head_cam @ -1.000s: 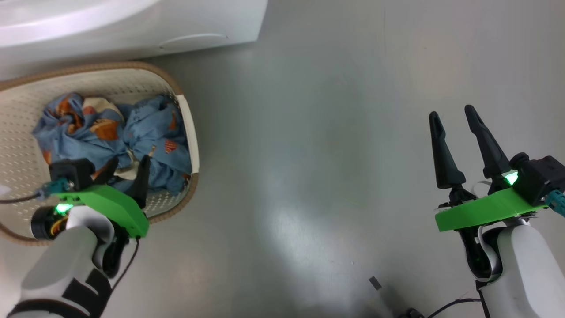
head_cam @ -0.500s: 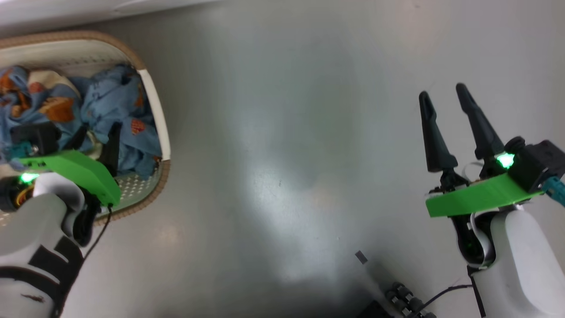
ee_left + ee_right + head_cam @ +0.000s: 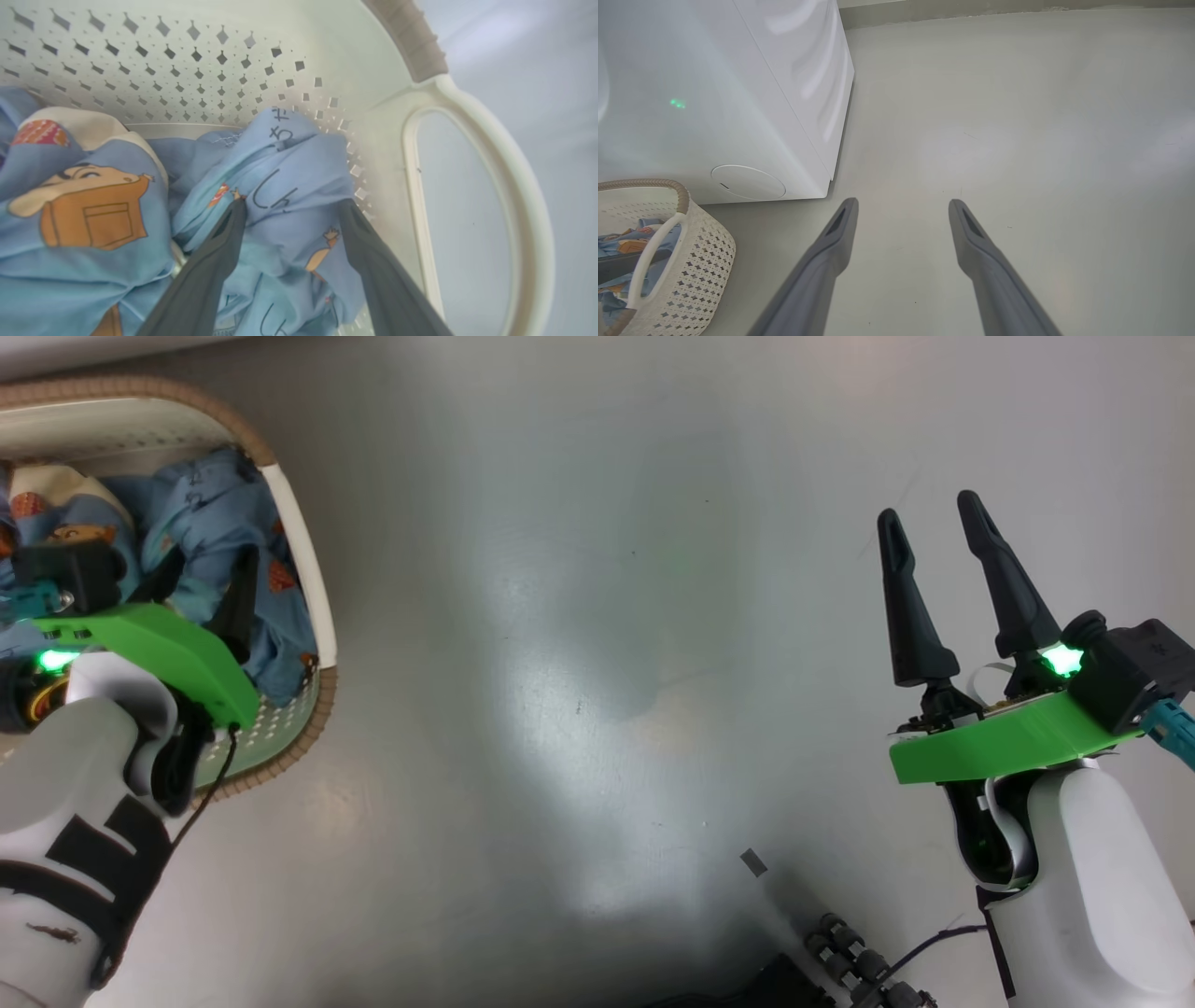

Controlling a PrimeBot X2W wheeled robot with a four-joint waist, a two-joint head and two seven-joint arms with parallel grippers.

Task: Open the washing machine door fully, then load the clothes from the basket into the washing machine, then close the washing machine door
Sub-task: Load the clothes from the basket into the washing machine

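A: From the head, far left: the basket (image 3: 301, 569) on the floor (image 3: 597, 644), heaped with the clothes (image 3: 210, 509), with the left pincer (image 3: 207, 581) dipped into the heap.

B: Pinching anything?

A: Hard to judge from up there. Plainer from the left wrist: spread, not clamped, with a bunched fold of blue cloth between the fingers (image 3: 205, 270) and the tips pressed into it. Left of that fold, an orange-brown cartoon animal (image 3: 88, 214) and a cream patch (image 3: 93, 123). Behind, the perforated basket wall; at right, the oval handle (image 3: 451, 95).

B: And the right pincer (image 3: 928, 509)?

A: Spread as well, holding nothing, well apart from the basket, over bare floor.

B: The machine?

A: From the right wrist, at left: the washing machine (image 3: 714, 93), white and boxy, with a round cap (image 3: 748, 182) low on its front. Basket just before it; touching or apart, cannot tell.

B: The room?

A: Smooth grey floor, glossy, with pale patches of glare. Near the right arm, a small dark scrap (image 3: 752, 863) and cable connectors (image 3: 850, 947). Along the far edge, from the right wrist, a darker wall base (image 3: 971, 11).
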